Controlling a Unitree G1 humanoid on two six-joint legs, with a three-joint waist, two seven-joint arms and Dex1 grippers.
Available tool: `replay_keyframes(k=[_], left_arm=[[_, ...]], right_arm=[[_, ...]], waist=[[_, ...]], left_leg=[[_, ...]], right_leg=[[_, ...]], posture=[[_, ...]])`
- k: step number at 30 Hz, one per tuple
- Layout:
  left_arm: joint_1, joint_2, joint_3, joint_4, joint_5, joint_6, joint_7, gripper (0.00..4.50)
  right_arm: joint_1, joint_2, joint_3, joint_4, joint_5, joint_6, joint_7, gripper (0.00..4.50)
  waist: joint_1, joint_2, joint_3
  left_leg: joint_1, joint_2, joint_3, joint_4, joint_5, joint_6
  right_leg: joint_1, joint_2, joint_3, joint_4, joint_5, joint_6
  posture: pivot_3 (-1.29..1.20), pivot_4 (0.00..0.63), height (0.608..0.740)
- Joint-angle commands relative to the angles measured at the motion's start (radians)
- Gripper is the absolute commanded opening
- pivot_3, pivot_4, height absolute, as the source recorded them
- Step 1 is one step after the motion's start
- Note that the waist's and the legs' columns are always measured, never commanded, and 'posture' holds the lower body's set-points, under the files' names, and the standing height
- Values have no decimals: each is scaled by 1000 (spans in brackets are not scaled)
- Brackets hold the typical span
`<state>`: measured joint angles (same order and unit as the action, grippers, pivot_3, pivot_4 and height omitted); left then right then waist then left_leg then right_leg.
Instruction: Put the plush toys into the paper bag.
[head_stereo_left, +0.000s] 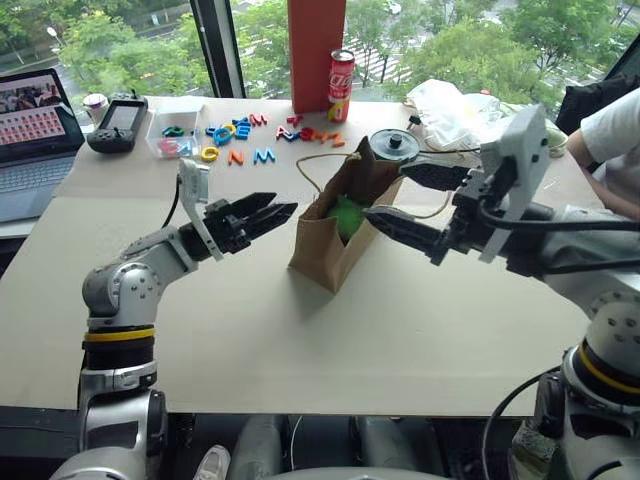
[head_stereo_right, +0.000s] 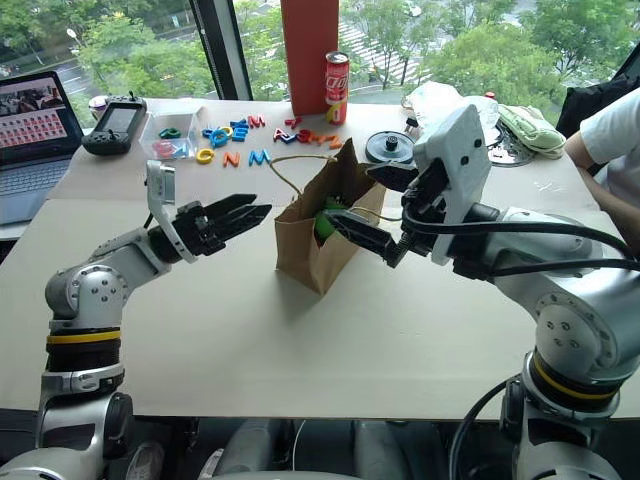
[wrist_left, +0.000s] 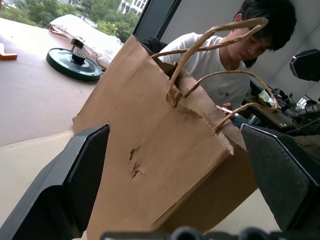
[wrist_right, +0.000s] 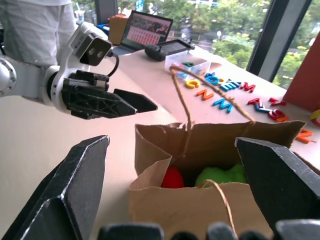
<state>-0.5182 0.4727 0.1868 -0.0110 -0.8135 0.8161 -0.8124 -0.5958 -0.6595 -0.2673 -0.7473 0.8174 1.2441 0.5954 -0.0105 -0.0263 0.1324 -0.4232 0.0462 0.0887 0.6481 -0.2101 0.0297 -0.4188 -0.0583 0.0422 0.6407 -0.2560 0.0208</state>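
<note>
On the left, the left gripper (head_stereo_left: 283, 210) hangs just beside the paper bag (head_stereo_left: 335, 235), its two black fingers spread wide and holding nothing. The one bag stands upright on the table (head_stereo_left: 250, 330), mouth open, two cord handles looping up. Inside lie both plush toys: one red (wrist_right: 173, 178), one lime green (wrist_right: 220, 175). They look soft and light; the bag seems thin, crumpled and easy to tip, so I would take it by the handles. On the right, the right gripper (head_stereo_left: 392, 198) straddles the bag's mouth, also wide and empty.
</note>
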Motion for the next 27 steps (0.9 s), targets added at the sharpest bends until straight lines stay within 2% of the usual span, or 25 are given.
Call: replay_keyframes(k=[1, 5, 7, 9, 16, 20, 24, 27], left_arm=[[-4, 6, -11, -42, 0, -13, -20, 4500], [2, 11, -29, -44, 6, -16, -36, 4500], [5, 18, -35, -42, 8, -9, -51, 4500], [5, 23, -40, -41, 8, -6, -62, 4500], [-6, 43, -72, -18, 40, -27, -110, 4500], [-6, 41, -91, -10, 62, -39, -128, 4500], [-1, 12, -174, -8, 164, -133, -133, 4500], [10, 3, -196, -22, 185, -160, -144, 4500]], right_arm=[[22, -43, 22, -14, 36, -23, 20, 3423], [69, -71, 92, -30, 38, -40, 24, 2003], [83, -95, 183, -13, -33, -49, -7, 1248], [75, -73, 257, 47, -104, -34, -86, 598], [-2, 18, 406, 200, -279, -67, -223, 598], [-32, 82, 434, 238, -323, -58, -262, 598], [-93, 172, 440, 265, -349, -48, -301, 598], [-110, 204, 442, 275, -364, -40, -311, 598]], waist=[[-1, 0, 0], [-2, 0, 0], [-3, 0, 0], [-5, 0, 0], [-4, 0, 0], [-3, 0, 0], [-2, 0, 0], [-1, 0, 0]], left_leg=[[0, 0, 0, 0, 0, 0], [0, 0, 0, 0, 0, 0], [0, 0, 0, 0, 0, 0], [0, 0, 0, 0, 0, 0], [0, -1, 0, 1, 1, 1], [-1, -1, 0, 0, 1, 1], [-1, -1, 0, 0, 1, 1], [-1, -1, 1, 0, 1, 1]], right_leg=[[0, 0, 0, 0, 0, 0], [0, 0, 0, 0, 0, 0], [0, 0, 0, 0, 0, 0], [-1, 1, 0, 0, 0, 0], [-1, 1, 1, 1, 0, 0], [-1, 1, 0, 1, 0, 0], [-2, 1, 0, 0, 0, 0], [-1, 0, 0, 1, 0, 0]], posture=[[0, 150, 739], [0, 150, 739], [0, 150, 739], [0, 150, 739], [0, 150, 739], [0, 150, 739], [0, 150, 739], [0, 150, 739]])
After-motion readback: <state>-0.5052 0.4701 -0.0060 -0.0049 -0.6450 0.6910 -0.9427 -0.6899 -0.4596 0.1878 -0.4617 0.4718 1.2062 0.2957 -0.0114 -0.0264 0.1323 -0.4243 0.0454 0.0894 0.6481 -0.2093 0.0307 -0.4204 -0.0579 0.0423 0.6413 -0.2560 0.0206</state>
